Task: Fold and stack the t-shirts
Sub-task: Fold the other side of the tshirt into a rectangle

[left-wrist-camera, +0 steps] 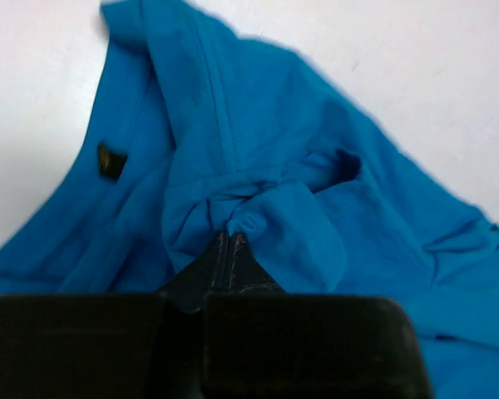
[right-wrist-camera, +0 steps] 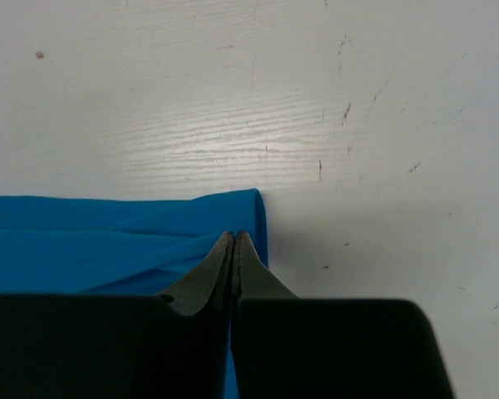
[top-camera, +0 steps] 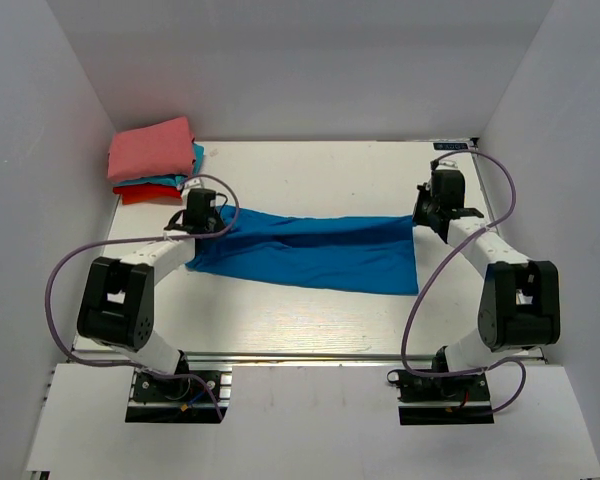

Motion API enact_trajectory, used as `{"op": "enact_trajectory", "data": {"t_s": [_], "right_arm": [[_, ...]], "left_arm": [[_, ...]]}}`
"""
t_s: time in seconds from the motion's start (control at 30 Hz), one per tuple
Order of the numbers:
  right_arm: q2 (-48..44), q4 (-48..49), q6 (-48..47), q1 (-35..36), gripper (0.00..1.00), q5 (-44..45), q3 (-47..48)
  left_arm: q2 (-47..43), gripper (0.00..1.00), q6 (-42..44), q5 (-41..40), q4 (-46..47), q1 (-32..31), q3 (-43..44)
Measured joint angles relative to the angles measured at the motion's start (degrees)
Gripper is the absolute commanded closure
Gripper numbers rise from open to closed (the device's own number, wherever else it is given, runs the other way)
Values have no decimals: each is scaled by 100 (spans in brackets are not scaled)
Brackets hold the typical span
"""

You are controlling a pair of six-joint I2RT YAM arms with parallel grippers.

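— How do the arms stand?
— The left arm (top-camera: 130, 290) reaches far from its base, forearm angled inward. The right arm (top-camera: 510, 290) mirrors it.
— The grippers?
— The left gripper (left-wrist-camera: 230, 239) has its jaws pressed together on a bunch of the blue t-shirt (left-wrist-camera: 333, 216). The right gripper (right-wrist-camera: 235, 237) pinches its corner, fingertips low.
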Motion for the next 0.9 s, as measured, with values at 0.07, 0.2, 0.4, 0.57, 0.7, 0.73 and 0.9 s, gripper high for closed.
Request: {"op": "enact_trajectory", "data": {"t_s": [0.07, 0.2, 0.4, 0.57, 0.7, 0.73, 0.9], "right_arm": [[-55, -11, 2, 0, 100, -22, -103], [-247, 13, 57, 0, 100, -103, -409], [-776, 28, 293, 0, 70, -243, -1207], [-922, -212, 476, 0, 47, -227, -1580], [-1508, -538, 568, 0, 16, -240, -1725], [-1738, -579, 568, 0, 10, -258, -1742], [-2424, -501, 566, 0, 10, -603, -1685]], "left_arm": [[-166, 100, -98, 61, 15, 0, -297], [-378, 100, -258, 44, 20, 0, -597], [-385, 79, -389, -55, -173, -2, -586], [-280, 52, -527, -70, -885, 0, -391], [-588, 0, -610, 26, -1423, 0, -452], [-769, 0, -619, 79, -1443, 0, -501], [-1147, 0, -415, 511, -1233, -2, -341]]}}
